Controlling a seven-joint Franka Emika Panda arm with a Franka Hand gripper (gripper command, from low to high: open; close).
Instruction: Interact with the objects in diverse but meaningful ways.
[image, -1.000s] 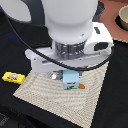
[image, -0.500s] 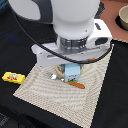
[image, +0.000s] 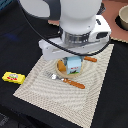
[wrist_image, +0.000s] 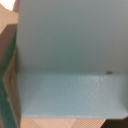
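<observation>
A light-blue and white carton (image: 73, 65) is held in my gripper directly under the arm's wrist, over the middle of the woven placemat (image: 55, 92). It fills most of the wrist view as a pale blue surface (wrist_image: 70, 55). An orange-tan thing (image: 60, 67) shows against the carton's side toward the exterior view's left, mostly hidden. My gripper's fingers are closed on the carton. A flat yellow packet with a red mark (image: 13, 77) lies on the dark table off the mat, at the exterior view's left.
An orange-handled fork (image: 66, 80) lies on the mat just in front of the carton. An orange-handled knife (image: 90, 59) lies on the mat toward the exterior view's right. A pot (image: 123, 18) stands at the far right corner. Black cables hang off the arm.
The carton now sits higher in the exterior view than a second ago, still close under the wrist. The fork and the yellow packet have stayed put.
</observation>
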